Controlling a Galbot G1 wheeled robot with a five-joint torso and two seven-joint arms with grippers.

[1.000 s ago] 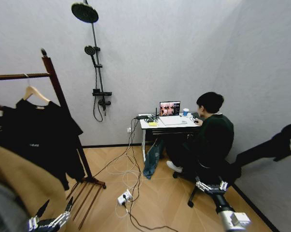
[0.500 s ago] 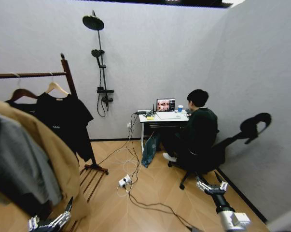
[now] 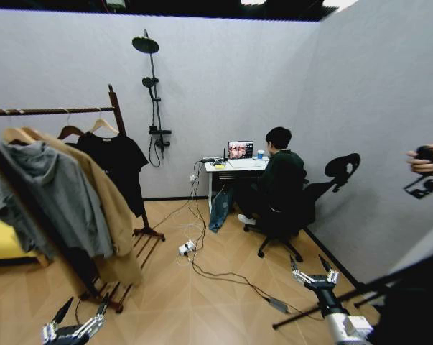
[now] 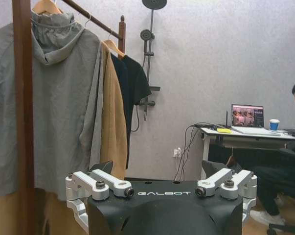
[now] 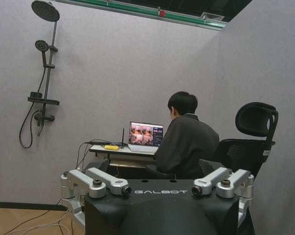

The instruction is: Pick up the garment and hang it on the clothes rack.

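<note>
The garment (image 3: 120,162), a black T-shirt on a light wooden hanger (image 3: 103,126), hangs from the rod of the clothes rack (image 3: 115,100) by its far post. The left wrist view shows the garment (image 4: 135,81) behind a tan coat (image 4: 113,122) and a grey hoodie (image 4: 49,98). My left gripper (image 3: 80,323) is low at the bottom left, open and holding nothing, well short of the rack. At the bottom right, my right gripper (image 3: 309,272) is open over the floor. Both open grippers, left (image 4: 162,186) and right (image 5: 159,188), also appear in their wrist views.
A black shower stand (image 3: 153,86) is on the back wall. A person sits on an office chair at a white desk (image 3: 234,167) with a laptop. Cables and a power strip (image 3: 185,248) lie on the floor. A hand with a device (image 3: 424,164) is at the right edge.
The whole head view has shifted: the rack, desk and seated person now look farther off and more of the rack shows. Both grippers keep their places in the picture, open.
</note>
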